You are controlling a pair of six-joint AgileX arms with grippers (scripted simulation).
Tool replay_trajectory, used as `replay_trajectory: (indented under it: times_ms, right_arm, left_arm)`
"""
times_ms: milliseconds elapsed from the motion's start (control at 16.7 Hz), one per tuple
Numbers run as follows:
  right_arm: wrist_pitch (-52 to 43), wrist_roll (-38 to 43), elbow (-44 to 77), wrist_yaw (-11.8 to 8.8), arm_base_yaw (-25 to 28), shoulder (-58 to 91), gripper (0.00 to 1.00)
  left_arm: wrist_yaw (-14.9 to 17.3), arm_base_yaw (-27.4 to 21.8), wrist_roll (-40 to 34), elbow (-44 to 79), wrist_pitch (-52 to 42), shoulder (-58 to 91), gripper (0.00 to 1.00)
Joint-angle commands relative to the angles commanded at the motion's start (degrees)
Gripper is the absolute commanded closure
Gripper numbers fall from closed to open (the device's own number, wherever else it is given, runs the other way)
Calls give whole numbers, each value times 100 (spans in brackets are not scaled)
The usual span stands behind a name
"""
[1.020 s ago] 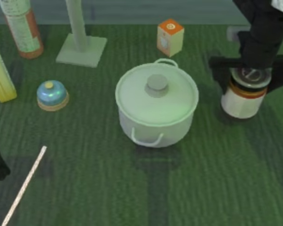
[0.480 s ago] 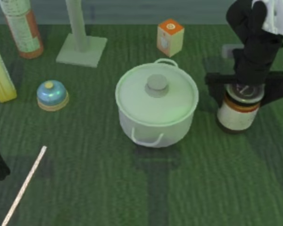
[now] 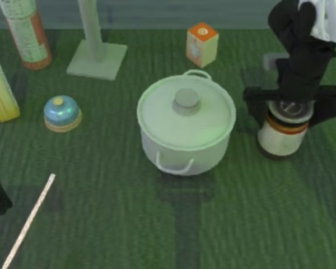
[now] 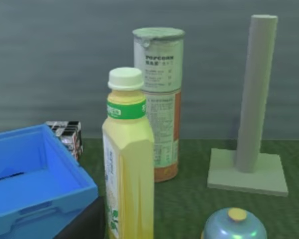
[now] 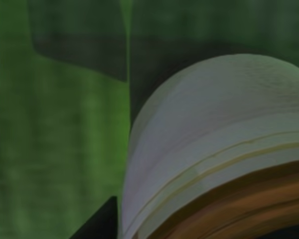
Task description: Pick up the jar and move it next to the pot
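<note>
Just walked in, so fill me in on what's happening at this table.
The right gripper is over the jar from above, at the lid; the jar stands upright on the green mat, just right of the pot with a gap between them. Whether the fingers grip it cannot be seen. The left arm sits parked at the table's left edge.

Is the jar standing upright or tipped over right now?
Upright: the top view shows the jar lid-up beneath the right gripper, base on the mat just right of the pot, not touching it.
</note>
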Motion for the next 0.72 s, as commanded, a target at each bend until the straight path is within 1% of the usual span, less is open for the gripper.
replay_trajectory:
  times_ms: [360,420,720]
  right_arm:
    - [0,0,0,0,0,0,2]
    - [0,0,0,0,0,0,0]
    - [0,0,0,0,0,0,0]
  left_arm:
    - [0,0,0,0,0,0,0]
    - [0,0,0,0,0,0,0]
    - [0,0,0,0,0,0,0]
